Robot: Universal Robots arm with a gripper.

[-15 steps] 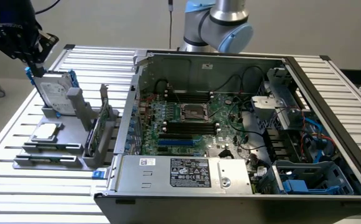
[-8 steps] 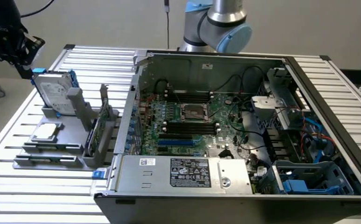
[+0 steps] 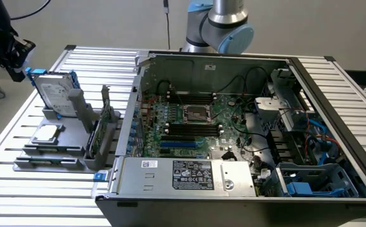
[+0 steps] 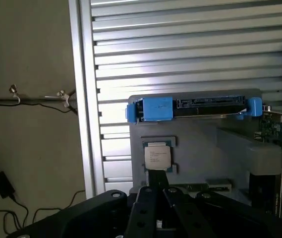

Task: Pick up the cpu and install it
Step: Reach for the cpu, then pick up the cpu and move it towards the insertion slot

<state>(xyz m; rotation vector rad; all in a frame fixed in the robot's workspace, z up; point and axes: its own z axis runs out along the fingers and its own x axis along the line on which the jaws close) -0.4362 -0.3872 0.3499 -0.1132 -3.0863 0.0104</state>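
The cpu (image 3: pixel 47 134) is a small flat silvery square lying in a recess of the grey holder (image 3: pixel 56 151) on the exterior view's left. In the wrist view the cpu (image 4: pixel 157 156) lies face up with printed text on its top, just beyond the dark gripper (image 4: pixel 156 184). In the exterior view my gripper (image 3: pixel 11 61) hangs high above the holder's far end, well clear of the chip and holding nothing. The dark metal-framed motherboard socket (image 3: pixel 195 113) sits in the middle of the open computer case (image 3: pixel 334 94).
An upright silver hard drive (image 3: pixel 53 94) with blue brackets (image 4: pixel 153 109) stands on the holder behind the cpu. A green card (image 3: pixel 97 132) stands on edge beside the case wall. The ribbed metal table (image 3: pixel 37 189) carries everything. Cables and a power supply (image 3: pixel 189 175) crowd the case.
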